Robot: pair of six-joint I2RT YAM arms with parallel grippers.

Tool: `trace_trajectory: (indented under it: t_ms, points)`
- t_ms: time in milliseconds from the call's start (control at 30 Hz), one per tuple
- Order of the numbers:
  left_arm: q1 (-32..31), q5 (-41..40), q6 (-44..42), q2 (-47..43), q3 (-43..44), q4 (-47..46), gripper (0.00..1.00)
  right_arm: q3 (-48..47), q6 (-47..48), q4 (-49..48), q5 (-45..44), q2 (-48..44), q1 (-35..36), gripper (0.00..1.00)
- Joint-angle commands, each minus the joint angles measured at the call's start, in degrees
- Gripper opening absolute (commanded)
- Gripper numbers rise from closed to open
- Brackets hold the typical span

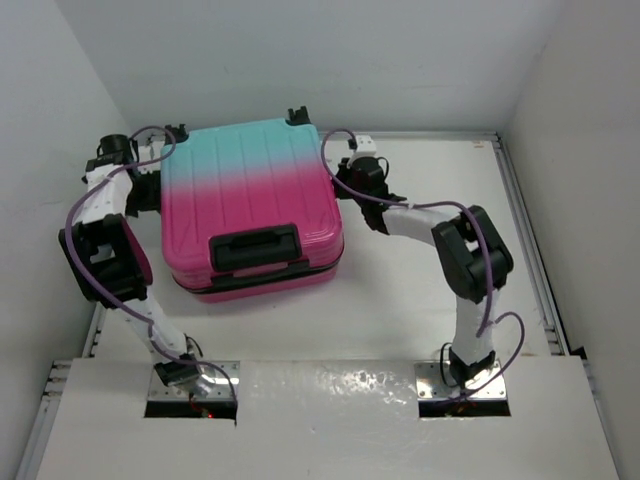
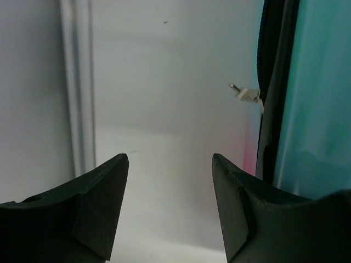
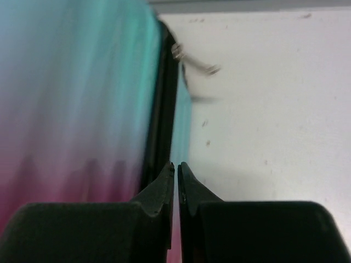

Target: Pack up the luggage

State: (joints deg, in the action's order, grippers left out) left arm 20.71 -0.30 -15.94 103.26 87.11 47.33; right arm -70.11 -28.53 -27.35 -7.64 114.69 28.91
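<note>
The luggage (image 1: 250,200) lies flat and closed on the table, ribbed shell up, teal at the far end and pink at the near end, with its black handle (image 1: 255,247) facing me. My left gripper (image 1: 150,188) is beside its left side; in the left wrist view it (image 2: 170,161) is open and empty over bare table, with the teal shell (image 2: 318,98) and a metal zipper pull (image 2: 247,93) to its right. My right gripper (image 1: 340,188) is at the luggage's right side; in the right wrist view it (image 3: 176,167) is shut, with nothing seen between the jaws, next to the black zipper seam (image 3: 162,109) and below another pull (image 3: 194,61).
White walls close in the table at the back and both sides. A metal rail (image 1: 525,240) runs along the right edge and another (image 2: 77,82) along the left. A black wheel (image 1: 298,116) sticks out at the luggage's far end.
</note>
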Motion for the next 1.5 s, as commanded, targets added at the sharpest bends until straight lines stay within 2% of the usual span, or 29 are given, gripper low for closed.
trace_trajectory:
  t_ms: [0, 100, 167, 233, 333, 367, 500, 533, 600, 667, 700, 767, 867, 967, 1067, 1100, 1167, 1200, 1233, 1267, 1300, 1400, 1467]
  points:
    - [-4.61, 5.13, -0.14, 3.08, 4.64, -0.14, 0.60, 4.79, 1.99, 4.31, 0.68, -8.86, 3.78, 0.05]
    - [-9.61, 6.79, -2.86, 6.32, 8.33, 0.65, 0.60, 11.46, 0.06, 2.06, 3.06, -13.70, 8.42, 0.05]
    - [-13.13, 8.90, -4.79, 9.13, 12.27, 1.09, 0.60, 15.85, -0.29, 0.29, 1.85, -16.94, 11.86, 0.04]
    - [-19.37, 10.57, -6.37, 11.25, 15.70, 2.32, 0.60, 18.33, -1.69, -2.61, -1.04, -18.45, 17.13, 0.02]
    - [-27.90, 13.46, -8.75, 15.73, 24.40, 3.73, 0.61, 22.55, -5.56, -6.38, -4.13, -21.08, 21.71, 0.01]
    - [-30.87, 14.52, -9.71, 18.26, 30.08, 4.08, 0.62, 24.73, -6.96, -9.18, -6.40, -21.79, 22.50, 0.00]
    - [-34.42, 19.70, -9.90, 24.78, 47.16, 4.36, 0.70, 25.20, -9.08, -9.91, -9.58, -23.55, 25.40, 0.00]
    - [-34.42, 19.89, -7.72, 25.23, 50.84, 2.70, 0.77, 24.06, -9.08, -10.00, -9.76, -23.20, 25.50, 0.00]
    - [-34.07, 19.98, -6.74, 22.96, 50.88, -4.06, 0.82, 22.39, -8.38, -10.35, -8.80, -21.10, 25.50, 0.00]
    - [-33.81, 21.47, -5.77, 16.73, 46.41, -9.95, 0.92, 19.23, -8.47, -10.18, -7.40, -19.17, 25.67, 0.00]
    - [-33.81, 23.04, -4.72, 12.01, 43.00, -16.16, 0.98, 16.61, -8.73, -9.65, -7.13, -16.81, 25.85, 0.00]
    - [-33.81, 23.76, -3.05, 8.02, 41.39, -24.17, 1.00, 14.31, -8.56, -9.82, -7.47, -14.42, 26.98, 0.00]
    - [-33.72, 20.96, 0.38, 3.97, 43.66, -27.64, 1.00, 11.84, -9.69, -10.44, -9.49, -11.69, 27.78, 0.00]
    - [-33.37, 17.53, 1.35, 1.25, 46.48, -23.11, 1.00, 9.73, -8.82, -12.28, -11.08, -10.46, 27.78, 0.00]
    - [-32.93, 11.41, 1.44, -2.62, 44.21, -14.15, 1.00, 4.81, -6.10, -10.53, -9.33, -9.31, 27.96, 0.00]
    - [-32.40, 9.72, 1.09, -3.93, 40.98, -12.28, 0.98, 5.50, -5.83, -10.09, -10.28, -10.10, 27.96, 0.00]
    - [-28.37, 8.04, 0.74, -9.11, 36.23, -8.68, 0.97, 9.44, -4.52, -11.14, -13.09, -15.86, 27.78, 0.00]
    - [-26.27, 7.94, 0.04, -11.22, 31.15, -7.88, 0.96, 14.42, -3.29, -11.58, -15.02, -18.60, 27.78, 0.00]
    - [-21.98, 8.03, -0.49, -14.72, 29.19, -5.87, 0.95, 16.65, 0.55, -12.02, -17.99, -21.41, 27.61, 0.00]
    - [-20.55, 6.72, -1.36, -16.15, 27.60, -4.45, 0.95, 18.23, 2.32, -11.15, -19.16, -26.66, 27.35, 0.00]
    - [-16.71, 5.23, -3.20, -18.08, 25.76, -2.87, 0.94, 20.16, 4.60, -7.84, -20.30, -28.80, 26.91, 0.00]
    - [-10.37, 2.67, -3.66, -19.06, 23.72, 5.47, 0.94, 18.97, 7.25, 2.16, -17.77, -33.83, 23.57, 0.06]
    - [-6.66, 5.02, -1.82, -18.11, 22.50, 11.62, 0.94, 16.42, 7.18, 7.73, -15.22, -34.80, 20.33, 0.13]
